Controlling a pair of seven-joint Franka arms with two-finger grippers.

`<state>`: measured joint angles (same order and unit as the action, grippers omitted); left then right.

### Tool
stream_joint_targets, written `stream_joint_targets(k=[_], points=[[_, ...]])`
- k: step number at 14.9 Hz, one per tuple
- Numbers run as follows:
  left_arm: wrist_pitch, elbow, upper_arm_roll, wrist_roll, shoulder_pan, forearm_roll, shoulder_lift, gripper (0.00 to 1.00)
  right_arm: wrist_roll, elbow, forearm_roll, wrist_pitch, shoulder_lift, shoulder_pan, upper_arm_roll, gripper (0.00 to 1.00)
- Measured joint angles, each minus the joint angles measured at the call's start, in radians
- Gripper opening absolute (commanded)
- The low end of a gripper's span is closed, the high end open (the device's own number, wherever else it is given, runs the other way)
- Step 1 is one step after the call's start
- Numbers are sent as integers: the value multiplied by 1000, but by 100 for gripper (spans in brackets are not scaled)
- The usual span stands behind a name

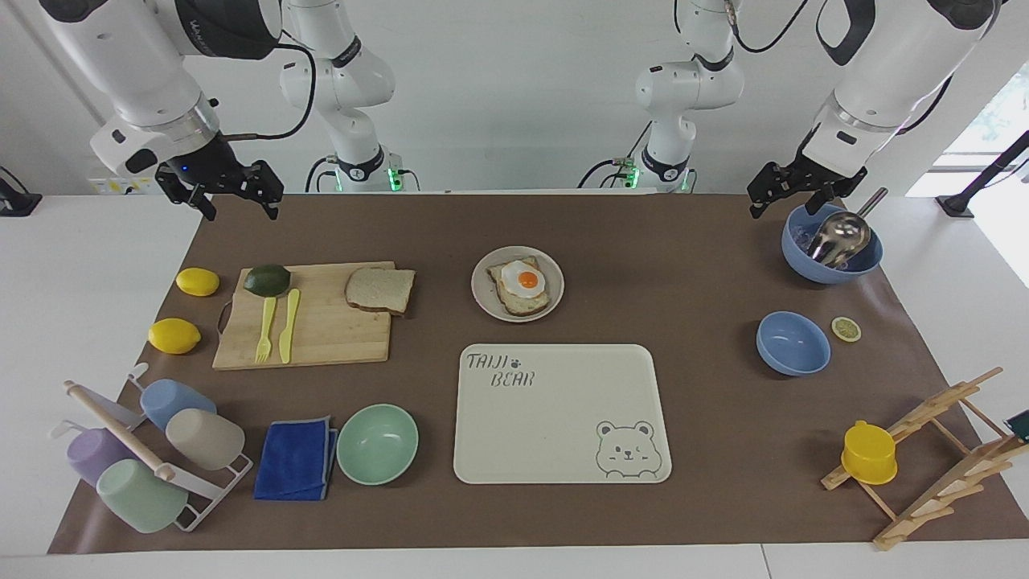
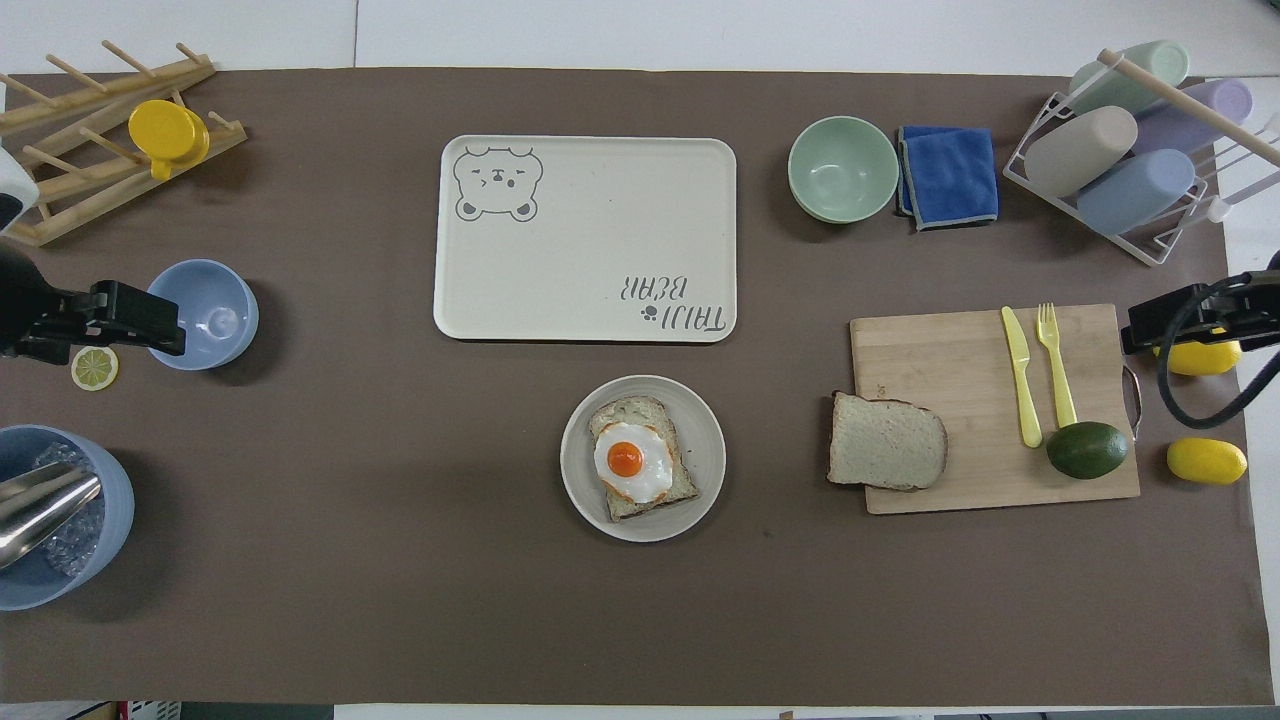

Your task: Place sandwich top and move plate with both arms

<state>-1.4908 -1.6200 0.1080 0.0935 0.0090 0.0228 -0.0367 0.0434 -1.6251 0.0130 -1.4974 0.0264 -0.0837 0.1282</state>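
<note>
Sandwich top point(image 1: 380, 290) hanging off the cutting board point(image 1: 309, 315) edge at 3 o'clock, bare surface point(image 1: 683, 265) between it and plate point(image 1: 485, 298). Left gripper point(image 1: 792, 195) and right gripper point(image 1: 233, 197) raised, fingers spread, holding nothing.

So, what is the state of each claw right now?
Left claw: open, holding nothing, over the table.
Right claw: open, holding nothing, waiting.
</note>
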Motion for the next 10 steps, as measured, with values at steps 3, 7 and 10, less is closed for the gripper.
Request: stream_joint_targets(k=[3,7,10], points=[[0,0,0,0,0,0,0,100,0,0,0,0,0,0,0,100],[0,0,0,0,0,0,0,100,0,-5,-1,1,1,0,0,100],[0,0,0,0,0,0,0,100,1,-33,-7,-18,7,-23,0,100]])
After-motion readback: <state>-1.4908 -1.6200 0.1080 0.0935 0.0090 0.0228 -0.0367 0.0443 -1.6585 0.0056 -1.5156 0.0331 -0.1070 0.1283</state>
